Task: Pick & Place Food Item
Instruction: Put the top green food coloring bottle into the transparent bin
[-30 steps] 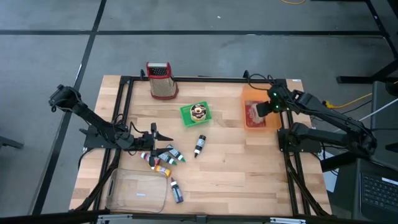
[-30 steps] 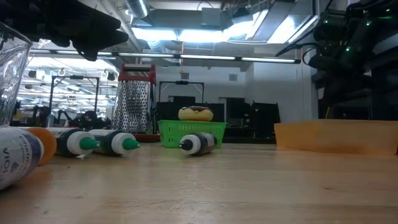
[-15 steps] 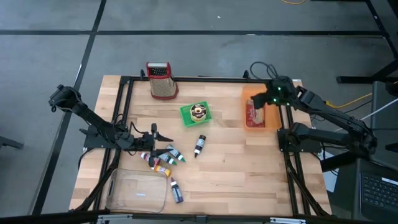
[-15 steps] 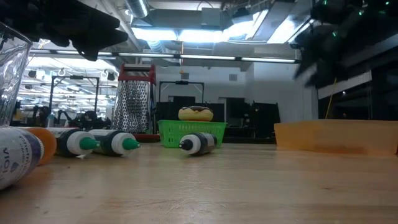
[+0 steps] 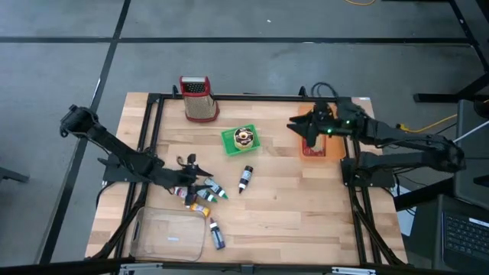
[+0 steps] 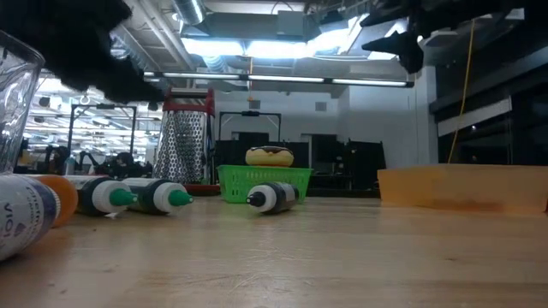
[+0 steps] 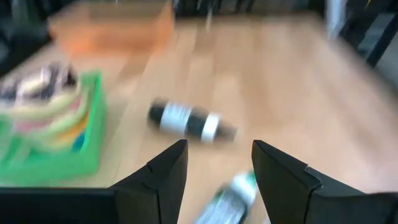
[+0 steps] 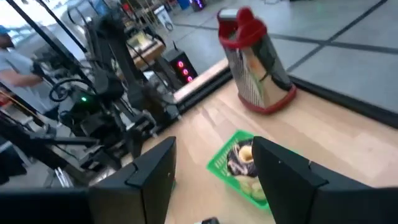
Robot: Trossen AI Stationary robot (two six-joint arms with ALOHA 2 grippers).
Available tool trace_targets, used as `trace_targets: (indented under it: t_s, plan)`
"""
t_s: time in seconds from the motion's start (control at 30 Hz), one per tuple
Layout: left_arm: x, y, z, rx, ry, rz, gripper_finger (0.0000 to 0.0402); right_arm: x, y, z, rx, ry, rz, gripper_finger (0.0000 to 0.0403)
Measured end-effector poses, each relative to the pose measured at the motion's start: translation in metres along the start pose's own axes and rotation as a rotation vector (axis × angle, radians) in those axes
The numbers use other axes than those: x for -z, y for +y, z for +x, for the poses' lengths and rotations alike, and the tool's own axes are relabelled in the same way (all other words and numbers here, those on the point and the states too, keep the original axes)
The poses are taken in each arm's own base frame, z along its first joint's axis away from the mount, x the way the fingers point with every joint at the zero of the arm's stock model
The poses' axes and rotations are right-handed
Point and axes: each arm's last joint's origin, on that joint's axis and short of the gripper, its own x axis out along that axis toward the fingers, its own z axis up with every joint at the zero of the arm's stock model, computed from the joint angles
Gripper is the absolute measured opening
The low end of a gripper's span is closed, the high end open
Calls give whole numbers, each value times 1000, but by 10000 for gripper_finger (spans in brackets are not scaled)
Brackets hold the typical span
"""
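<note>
Right gripper (image 5: 294, 124) at upper right of frame, jaws wide, empty, over orange tray (image 5: 330, 150). Donut (image 5: 244, 137) sits in green basket (image 5: 231, 143), upper centre, well apart. Left gripper (image 5: 186, 162) jaws parted, empty.

high: straight down, far | low: table height, level | wrists: forward (both see green basket (image 7: 53, 134))

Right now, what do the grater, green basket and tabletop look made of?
Grater: shiny perforated metal body, red handle and base rim, likely plastic. Green basket: bright slatted walls, probably moulded plastic. Tabletop: pale wood planks with visible seams, matte, inside a black metal frame.
</note>
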Motion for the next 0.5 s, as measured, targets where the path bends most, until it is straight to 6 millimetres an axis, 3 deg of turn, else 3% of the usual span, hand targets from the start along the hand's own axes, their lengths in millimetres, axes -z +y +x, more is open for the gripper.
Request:
trace_targets:
  t_s: [0.13, 0.33, 0.5]
  plan:
    - [-18, 5, 2, -38, 205, 70, 175, 14, 11, 12, 19, 45, -28, 213]
    - [-56, 11, -4, 73, 406, 170, 175, 31, 28, 38, -1, 56, -75, 213]
    - [-65, 17, -1, 117, 537, 252, 175, 44, 43, 60, -58, 16, -114, 213]
